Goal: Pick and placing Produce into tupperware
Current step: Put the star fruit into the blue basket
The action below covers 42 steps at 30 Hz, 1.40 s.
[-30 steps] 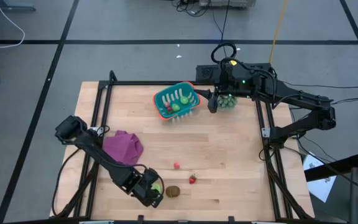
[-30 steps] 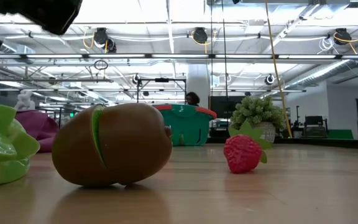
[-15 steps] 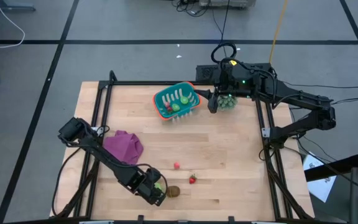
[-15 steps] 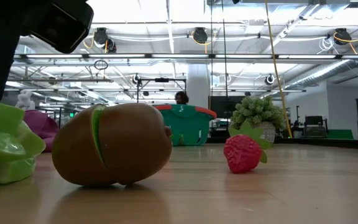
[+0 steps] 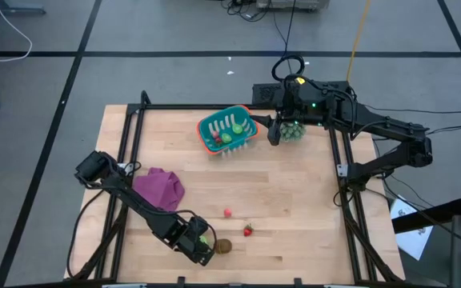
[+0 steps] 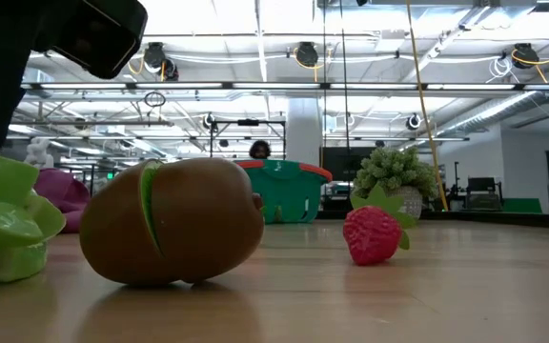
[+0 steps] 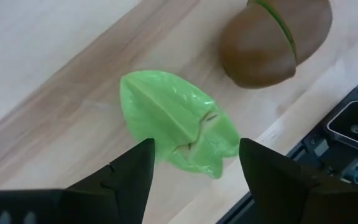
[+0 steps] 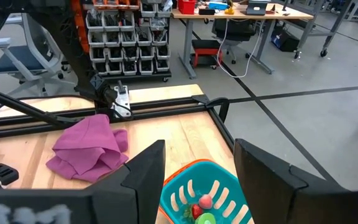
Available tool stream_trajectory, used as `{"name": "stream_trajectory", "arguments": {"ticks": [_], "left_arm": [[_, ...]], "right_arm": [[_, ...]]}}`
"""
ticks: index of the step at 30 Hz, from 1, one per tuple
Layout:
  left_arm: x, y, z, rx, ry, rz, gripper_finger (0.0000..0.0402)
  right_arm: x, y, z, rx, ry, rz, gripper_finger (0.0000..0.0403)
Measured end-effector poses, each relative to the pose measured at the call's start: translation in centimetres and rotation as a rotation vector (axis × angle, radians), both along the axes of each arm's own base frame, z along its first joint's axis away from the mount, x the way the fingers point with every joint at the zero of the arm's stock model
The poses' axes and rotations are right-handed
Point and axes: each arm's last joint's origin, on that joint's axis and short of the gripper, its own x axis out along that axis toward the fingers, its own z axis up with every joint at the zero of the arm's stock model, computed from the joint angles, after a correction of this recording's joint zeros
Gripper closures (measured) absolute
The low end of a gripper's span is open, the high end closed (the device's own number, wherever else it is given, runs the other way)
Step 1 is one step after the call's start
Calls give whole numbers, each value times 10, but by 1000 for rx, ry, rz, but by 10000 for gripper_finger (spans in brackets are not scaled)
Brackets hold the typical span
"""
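Since a second ago the left arm has shifted a little toward the green piece at the lower middle of the high view; the rest of the table looks unchanged. The left gripper (image 7: 193,163) hovers just over the light green leafy toy (image 7: 178,122), fingers spread to either side of it and not yet touching. This reads as the approach to a pick: next it likely has to drop, close on the green piece, then carry it up-frame to the basket. The teal tupperware (image 5: 229,130) sits at the upper middle, already holding two red or pink and two green pieces. The right gripper (image 8: 194,167) waits just beside it, fingers apart and empty. On the bare wood lie the brown kiwi (image 5: 223,246), a strawberry (image 5: 248,230) and a small red piece (image 5: 227,213).
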Motion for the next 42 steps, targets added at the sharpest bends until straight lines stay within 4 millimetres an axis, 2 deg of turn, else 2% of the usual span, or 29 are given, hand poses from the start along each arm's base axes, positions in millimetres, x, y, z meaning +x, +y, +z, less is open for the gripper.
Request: {"name": "stream_trajectory", "arguments": {"ticks": [10,20,27,35,39,41,42], "left_arm": [[4,7,-3,24,8,-20,163],[6,6,-11,7,60,-29,163],[2,11,-14,73,98,-38,163],[1,24,-16,166,135,-62,163],[2,36,-19,245,158,-77,163],[2,45,-28,290,209,-89,163],[3,48,-25,291,202,-96,163]], "right_arm": [[0,0,0,16,-5,-5,220],[0,0,0,8,-3,-2,220],[0,0,0,7,-2,-2,220],[0,0,0,8,-2,-2,220],[0,0,0,15,-5,-4,220],[0,0,0,17,-5,-5,220],[0,0,0,17,-4,-5,220]]}}
